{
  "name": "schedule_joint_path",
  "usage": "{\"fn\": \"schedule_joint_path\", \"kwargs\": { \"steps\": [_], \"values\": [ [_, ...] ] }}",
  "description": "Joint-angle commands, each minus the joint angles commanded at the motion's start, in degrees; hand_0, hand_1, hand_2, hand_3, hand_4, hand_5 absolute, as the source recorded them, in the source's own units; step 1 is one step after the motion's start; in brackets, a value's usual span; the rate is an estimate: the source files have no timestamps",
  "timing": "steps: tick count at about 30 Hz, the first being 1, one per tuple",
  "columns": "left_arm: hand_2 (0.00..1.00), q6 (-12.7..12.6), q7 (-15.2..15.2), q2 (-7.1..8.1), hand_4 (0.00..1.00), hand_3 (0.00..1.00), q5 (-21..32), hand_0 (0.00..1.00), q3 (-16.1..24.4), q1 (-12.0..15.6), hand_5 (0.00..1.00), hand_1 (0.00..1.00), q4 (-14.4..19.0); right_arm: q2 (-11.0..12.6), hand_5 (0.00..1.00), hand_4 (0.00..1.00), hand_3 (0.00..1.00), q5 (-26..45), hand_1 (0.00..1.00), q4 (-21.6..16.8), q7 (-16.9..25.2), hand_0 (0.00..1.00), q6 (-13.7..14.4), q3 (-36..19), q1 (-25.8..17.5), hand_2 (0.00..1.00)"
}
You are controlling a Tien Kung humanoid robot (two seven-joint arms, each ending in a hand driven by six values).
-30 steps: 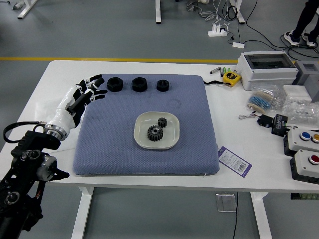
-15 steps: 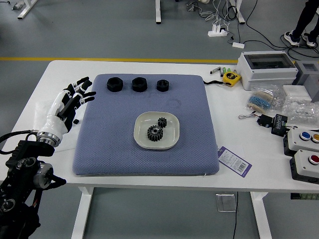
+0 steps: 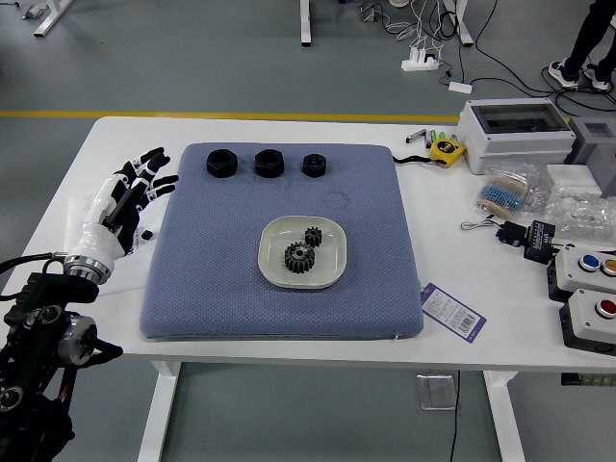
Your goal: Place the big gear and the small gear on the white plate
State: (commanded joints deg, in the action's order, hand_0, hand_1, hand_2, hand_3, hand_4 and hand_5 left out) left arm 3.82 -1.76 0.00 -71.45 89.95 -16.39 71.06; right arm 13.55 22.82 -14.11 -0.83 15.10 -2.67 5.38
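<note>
My left hand (image 3: 152, 179) is over the table's left side, beside the blue mat's left edge, fingers spread and holding nothing. The white plate (image 3: 275, 268) lies on the blue mat, right of the hand and nearer the table's front. On the plate sits the big gear (image 3: 299, 257), black and toothed. The small gear (image 3: 313, 236), also black, is on the plate just behind it and slightly right. My right arm does not show.
Three black round parts (image 3: 269, 164) line the back of the blue mat (image 3: 221, 308). A tape measure (image 3: 447, 150), a white box (image 3: 515, 144), plastic bags, a tag (image 3: 450, 313) and button boxes (image 3: 589, 322) lie to the right. A person's legs show at the far right.
My left hand has moved left, off the mat's upper left edge. The gears and plate have not moved.
</note>
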Motion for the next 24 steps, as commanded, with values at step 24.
{"fn": "schedule_joint_path", "kwargs": {
  "steps": [24],
  "values": [
    [0.869, -0.77, -0.7, 0.87, 0.946, 0.82, 0.09, 0.738, 1.98, 0.89, 0.682, 0.729, 3.54, -0.53, 0.712, 0.781, 0.571, 5.07, 0.646, 0.7, -0.53, 0.654, -2.31, 2.07, 0.21, 0.728]
  ]
}}
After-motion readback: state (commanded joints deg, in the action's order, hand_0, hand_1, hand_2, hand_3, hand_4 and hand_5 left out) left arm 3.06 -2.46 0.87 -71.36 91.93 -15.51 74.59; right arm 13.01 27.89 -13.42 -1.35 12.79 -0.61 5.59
